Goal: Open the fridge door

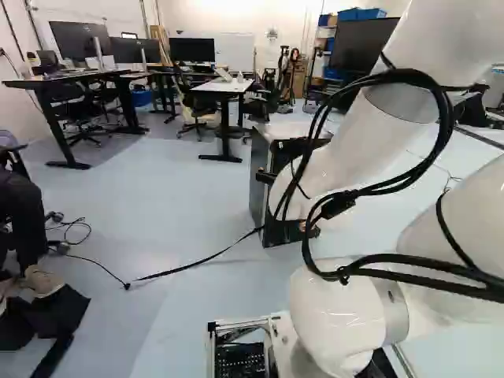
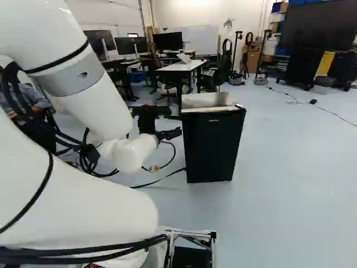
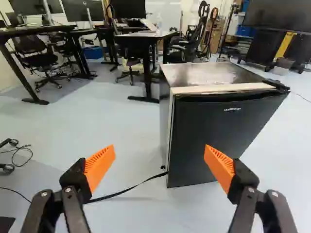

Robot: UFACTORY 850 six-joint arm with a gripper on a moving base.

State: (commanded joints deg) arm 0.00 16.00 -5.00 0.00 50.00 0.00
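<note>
The tool (image 2: 176, 121) was open, its two fingers spread wide and its orange pads (image 3: 99, 165) facing each other across the gap. The small fridge (image 2: 212, 148) stood upright on the floor (image 3: 116, 121), ahead of the tool in the wrist view and apart from it. There, the fridge's lower front corner showed between the fingers, and one finger overlapped the view of the dark door (image 3: 218, 131).

The door looked shut against the cabinet, with a pale strip along its top edge. A small black piece (image 3: 276, 84) sat at one upper corner of the fridge, where the shiny metal top (image 3: 209, 73) met the front.

In the right base view, the fridge was right of the tool and a little right of the middle. In the left base view, the white arm (image 1: 346, 153) covered part of the fridge, with the side and part of the front still visible. Loops of black cable (image 1: 441, 134) hung along the arm.

A flat black cord (image 3: 121, 192) ran over the floor from beside the fridge's lower corner. Behind the fridge stood a desk (image 3: 129, 35) with a white top and dark legs, a clear bottle (image 3: 159, 23) on it, and a black office chair (image 3: 192, 46) near it. More desks bearing monitors (image 2: 167, 41) were well beyond.
</note>
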